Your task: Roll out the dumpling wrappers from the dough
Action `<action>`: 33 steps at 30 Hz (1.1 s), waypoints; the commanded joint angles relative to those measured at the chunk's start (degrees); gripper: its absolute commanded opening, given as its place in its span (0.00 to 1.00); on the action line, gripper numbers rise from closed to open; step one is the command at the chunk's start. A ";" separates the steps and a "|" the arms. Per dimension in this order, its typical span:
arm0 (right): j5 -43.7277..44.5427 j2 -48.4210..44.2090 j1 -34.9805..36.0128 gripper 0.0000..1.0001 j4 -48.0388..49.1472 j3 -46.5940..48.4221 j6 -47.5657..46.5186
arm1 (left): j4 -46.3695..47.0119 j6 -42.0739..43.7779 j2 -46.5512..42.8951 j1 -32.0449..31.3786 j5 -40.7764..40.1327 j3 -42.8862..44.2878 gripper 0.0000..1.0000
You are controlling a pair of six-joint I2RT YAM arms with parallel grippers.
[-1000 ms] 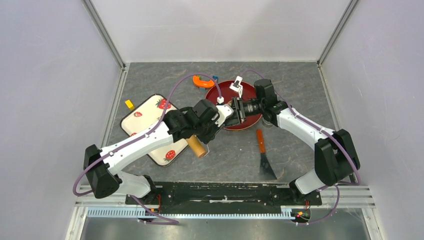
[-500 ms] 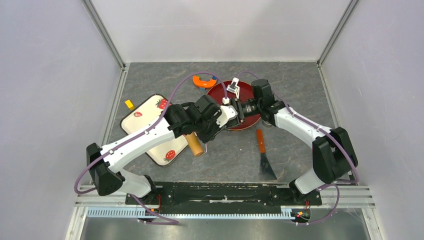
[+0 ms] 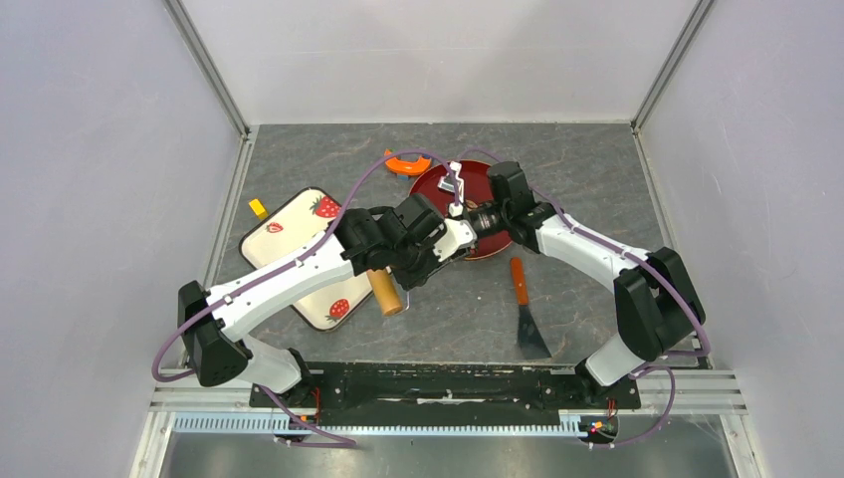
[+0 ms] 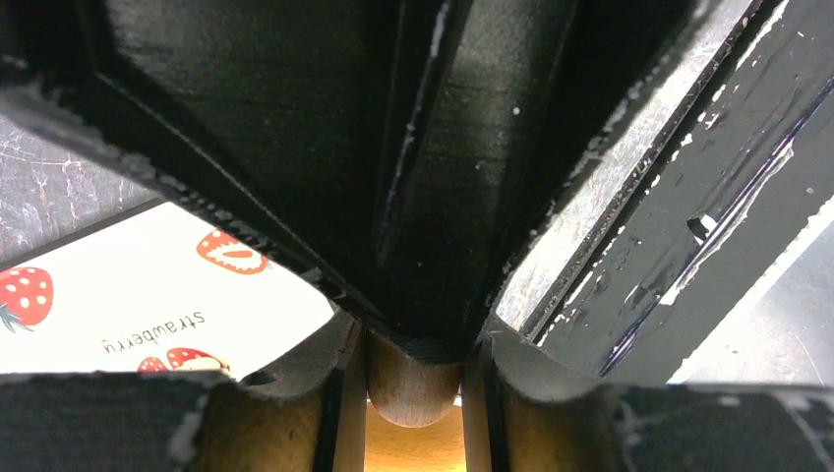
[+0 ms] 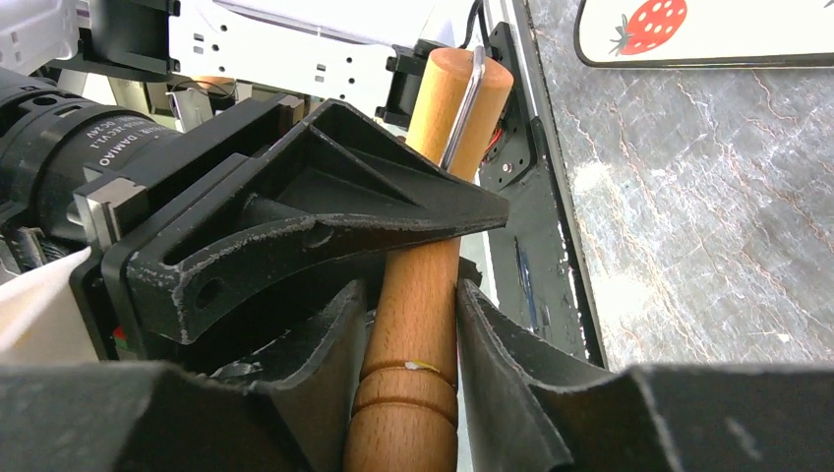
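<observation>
Dough, wrappers: hidden from view

White arm links (image 3: 284,279), black joints (image 3: 207,349), purple cables (image 3: 162,347)

Tray (image 3: 296,231) left of centre, roller (image 3: 386,292) at its right edge, plate (image 3: 429,185) upper centre, spatula (image 3: 520,287) below right of plate.
</observation>
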 commanded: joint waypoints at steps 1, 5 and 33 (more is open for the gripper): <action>-1.91 -0.21 0.64 0.38 2.84 1.66 0.55 | -0.01 3.55 -0.72 -0.41 0.04 2.83 0.02; -2.93 -0.73 1.60 0.30 6.92 0.28 3.47 | -0.37 4.02 -0.81 -0.50 0.11 2.58 0.02; -0.05 -1.40 4.91 0.00 13.48 -5.60 7.00 | 6.42 -6.55 -8.91 -0.02 -3.37 -4.53 0.78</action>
